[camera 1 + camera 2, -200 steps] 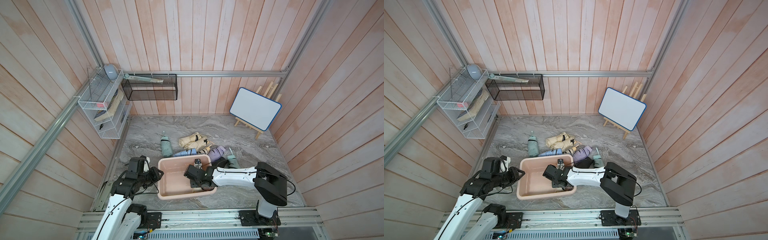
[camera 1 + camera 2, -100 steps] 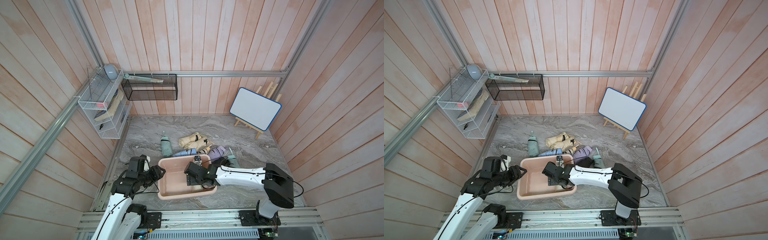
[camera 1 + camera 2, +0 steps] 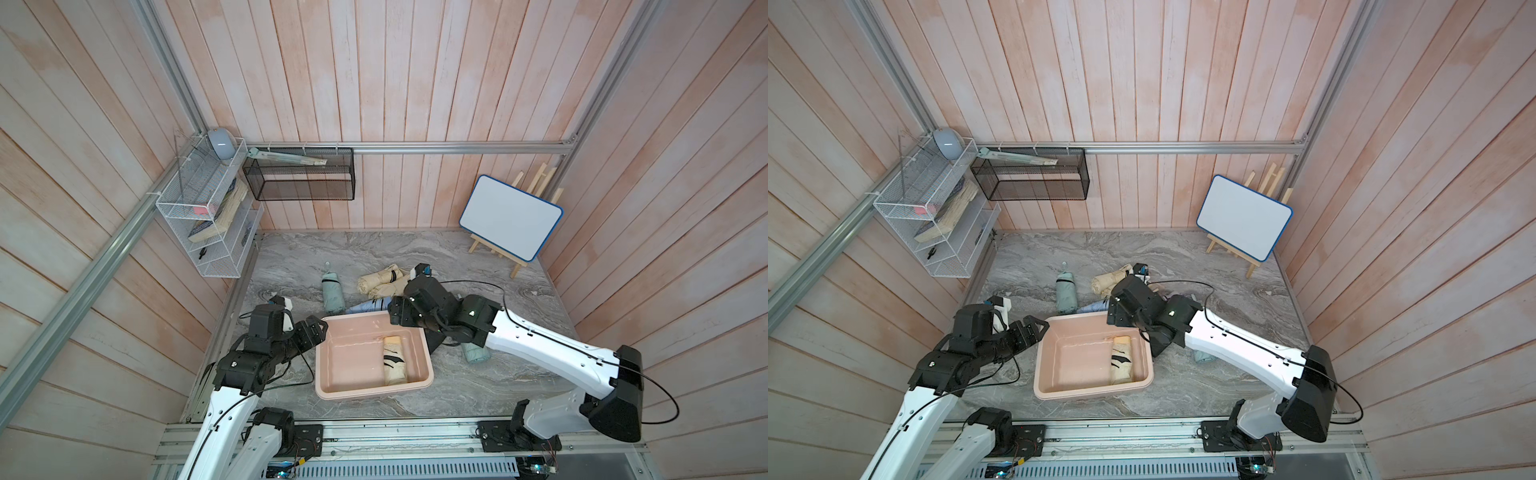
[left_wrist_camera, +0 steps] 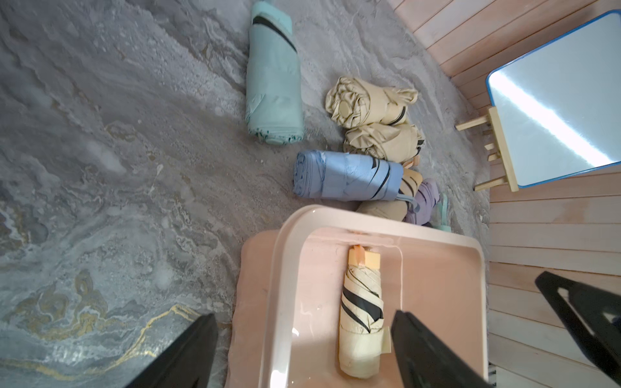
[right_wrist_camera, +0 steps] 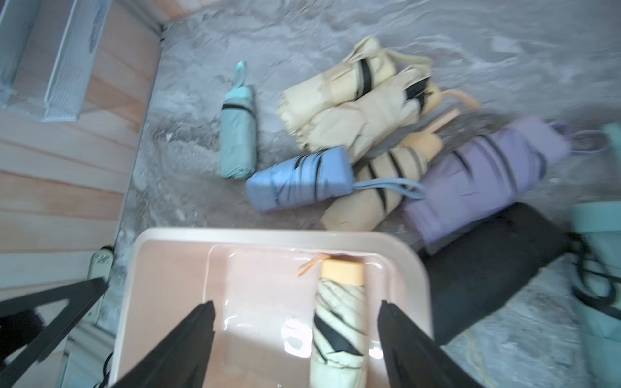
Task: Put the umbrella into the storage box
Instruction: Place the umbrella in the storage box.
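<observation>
We note the umbrella (image 3: 394,359) inside the storage box (image 3: 365,390), lower centre of frame; left gripper (image 4: 304,317) and right gripper (image 5: 296,304) both spread wide, empty.

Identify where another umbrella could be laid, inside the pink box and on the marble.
Free: the storage box floor left of the cream umbrella; marble between mint umbrella and wire rack; marble before the whiteboard. Crowded: the umbrella pile behind the box.

We see white shells, black joints and thin black cables (image 3: 469,283) on the left arm (image 3: 224,411) and right arm (image 3: 544,353); the left gripper (image 4: 304,314) and right gripper (image 5: 296,302) are black and pointed.
</observation>
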Controlling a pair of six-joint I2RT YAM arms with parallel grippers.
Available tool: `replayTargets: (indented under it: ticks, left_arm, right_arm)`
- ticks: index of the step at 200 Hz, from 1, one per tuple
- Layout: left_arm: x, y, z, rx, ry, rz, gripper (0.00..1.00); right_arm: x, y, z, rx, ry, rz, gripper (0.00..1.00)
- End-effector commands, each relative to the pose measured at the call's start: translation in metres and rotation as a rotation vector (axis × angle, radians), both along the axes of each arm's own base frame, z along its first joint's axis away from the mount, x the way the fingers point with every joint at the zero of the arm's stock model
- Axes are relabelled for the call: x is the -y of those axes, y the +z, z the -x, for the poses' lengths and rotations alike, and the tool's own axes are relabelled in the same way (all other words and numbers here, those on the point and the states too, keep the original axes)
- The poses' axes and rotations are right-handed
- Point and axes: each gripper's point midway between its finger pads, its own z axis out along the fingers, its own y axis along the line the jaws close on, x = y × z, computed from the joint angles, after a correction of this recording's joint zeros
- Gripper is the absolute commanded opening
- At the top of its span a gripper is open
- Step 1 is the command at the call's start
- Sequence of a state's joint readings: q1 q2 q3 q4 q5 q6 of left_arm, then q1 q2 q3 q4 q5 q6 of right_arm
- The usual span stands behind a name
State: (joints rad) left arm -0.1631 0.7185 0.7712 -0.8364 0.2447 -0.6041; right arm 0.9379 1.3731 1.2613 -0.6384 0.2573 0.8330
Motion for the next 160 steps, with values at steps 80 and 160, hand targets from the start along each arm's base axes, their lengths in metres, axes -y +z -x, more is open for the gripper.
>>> replayTargets:
  ticks: [80, 160]
  left_arm:
    - [0.011, 0.067, -0.066, 0.376, -0.056, -0.017, 0.88]
    - [0.011, 0.053, -0.092, 0.291, 0.012, 0.019, 0.88]
  right_arm:
    - [0.19, -0.127, -0.003, -0.243, -0.11, 0.332, 0.86]
    - [0.199, -0.179, -0.002, -0.414, -0.104, 0.335, 0.87]
